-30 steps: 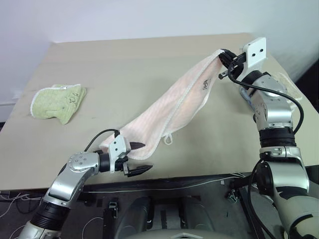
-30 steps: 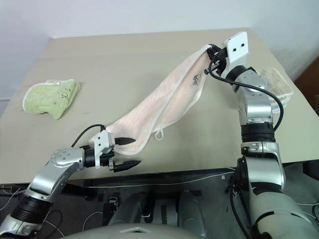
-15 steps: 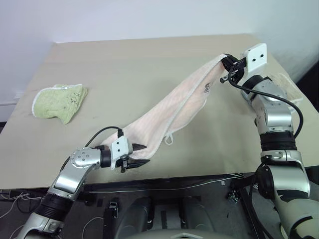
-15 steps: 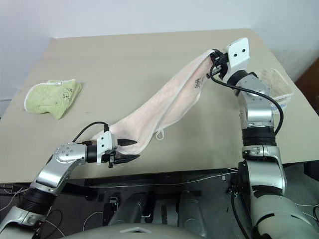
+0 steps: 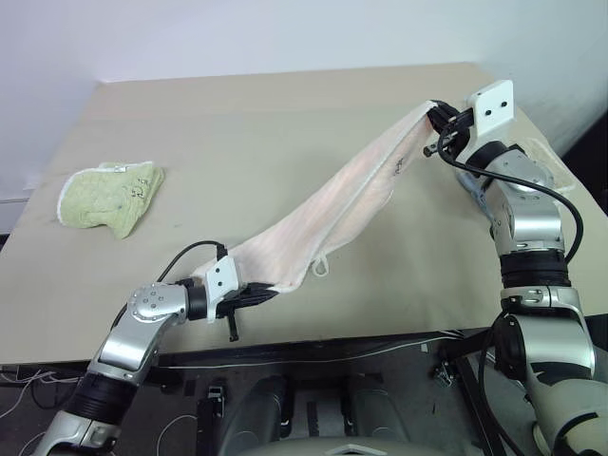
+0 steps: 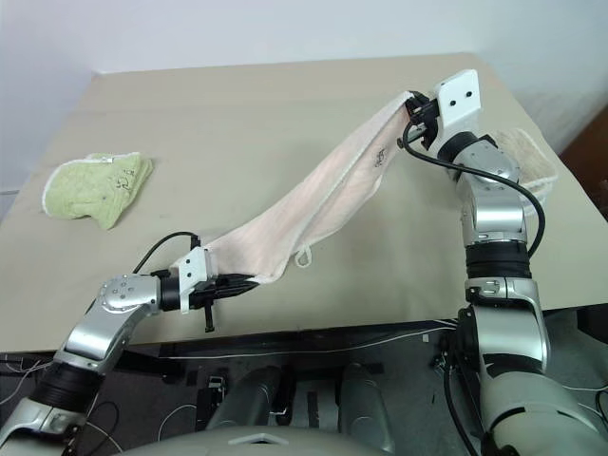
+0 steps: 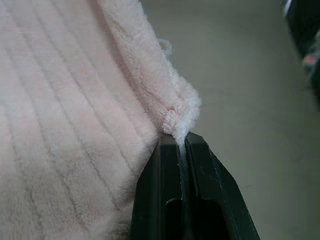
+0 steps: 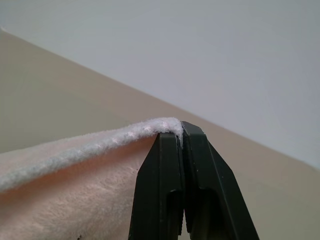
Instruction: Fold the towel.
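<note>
The pale pink towel (image 5: 332, 204) hangs in a sagging band across the table (image 5: 247, 123), from low at the near left to high at the far right. My left gripper (image 5: 255, 294) is shut on its near lower corner by the table's front edge; the left wrist view shows the white edging (image 7: 181, 131) pinched between the black fingers (image 7: 150, 200). My right gripper (image 5: 435, 116) is shut on the far upper corner, held above the table. A small white loop (image 5: 321, 267) dangles from the lower edge, and a dark printed mark (image 5: 397, 167) shows near the top.
A crumpled light green towel (image 5: 109, 195) lies at the table's left side. Behind my right arm, at the right edge, lies a beige cloth (image 6: 527, 157). Black and white cables (image 5: 313, 356) run below the front edge of the table.
My left gripper has gone from open to shut, clamping the towel's near corner. The right gripper still holds the far corner in about the same spot.
</note>
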Controlling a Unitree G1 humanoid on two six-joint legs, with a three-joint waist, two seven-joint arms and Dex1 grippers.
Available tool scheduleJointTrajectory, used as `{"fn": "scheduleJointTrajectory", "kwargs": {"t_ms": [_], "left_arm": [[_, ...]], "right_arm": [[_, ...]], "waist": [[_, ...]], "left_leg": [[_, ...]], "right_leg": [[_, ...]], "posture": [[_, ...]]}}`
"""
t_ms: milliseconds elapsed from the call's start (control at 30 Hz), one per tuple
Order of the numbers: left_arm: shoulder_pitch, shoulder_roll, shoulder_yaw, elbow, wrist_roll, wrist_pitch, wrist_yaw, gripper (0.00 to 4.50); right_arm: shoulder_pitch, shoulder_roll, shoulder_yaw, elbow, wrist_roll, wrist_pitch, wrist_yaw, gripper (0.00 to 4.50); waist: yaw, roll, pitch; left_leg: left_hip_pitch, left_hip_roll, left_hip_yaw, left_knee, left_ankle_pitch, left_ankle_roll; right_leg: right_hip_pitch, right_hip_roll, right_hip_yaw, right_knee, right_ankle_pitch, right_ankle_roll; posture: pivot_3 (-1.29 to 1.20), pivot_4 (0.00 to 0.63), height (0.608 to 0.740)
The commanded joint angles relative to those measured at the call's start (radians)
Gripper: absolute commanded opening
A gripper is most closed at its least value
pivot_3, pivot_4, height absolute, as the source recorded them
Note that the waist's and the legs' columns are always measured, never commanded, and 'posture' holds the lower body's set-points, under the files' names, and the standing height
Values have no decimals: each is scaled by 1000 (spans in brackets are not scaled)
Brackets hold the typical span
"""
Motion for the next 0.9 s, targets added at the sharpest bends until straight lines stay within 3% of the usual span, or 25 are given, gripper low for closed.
{"fn": "scheduleJointTrajectory", "kwargs": {"t_ms": [33, 167, 333, 433, 700, 800, 900], "left_arm": [[-48, 16, 187, -38, -162, 108, 53, 12], [-211, 68, 382, 109, -270, 184, 103, 12], [-439, 132, 464, 272, -322, 271, 117, 12], [-587, 127, 455, 441, -271, 190, 113, 12], [-1060, 95, 388, 1144, -30, -201, 238, 12], [-1162, 81, 407, 1282, 3, -304, 314, 12], [-1192, 76, 400, 1329, 31, -355, 265, 12]], "right_arm": [[-6, -27, -40, -48, 21, 8, -4, 0], [-22, -68, -55, -16, 10, 5, -4, 0], [-66, -94, -57, 49, 3, -12, -13, 0], [-115, -107, -39, 113, -21, -40, -11, 0], [-345, -98, 14, 443, -99, -181, -48, 0], [-420, -98, 25, 547, -116, -239, -52, 0], [-431, -107, 17, 564, -99, -269, 12, 0]], "waist": [[2, 0, 0], [7, 0, 1], [1, 0, 1], [1, 0, 1], [0, -2, 3], [0, -4, 4], [-3, -4, 4]], "left_leg": [[0, 0, 0, 0, 0, 0], [0, 0, -2, 3, 0, -1], [0, -2, -1, 3, 1, 0], [0, -2, -1, 2, 1, 0], [-1, -2, -1, 2, 3, -2], [-2, -2, -1, 1, 3, -2], [-3, -2, -1, 0, 4, -4]], "right_leg": [[0, 0, 0, 0, 0, 0], [-2, 0, -3, 2, 0, 0], [-1, 0, -2, 1, 0, 0], [0, 0, -2, 2, 0, 1], [-1, 1, -2, 3, 0, 1], [-2, 1, -2, 3, 0, 1], [-4, 1, -2, 2, 0, 1]], "posture": [[0, 150, 740], [0, 150, 740], [0, 150, 740], [0, 150, 740], [0, 150, 740], [0, 150, 740], [0, 150, 740]]}}
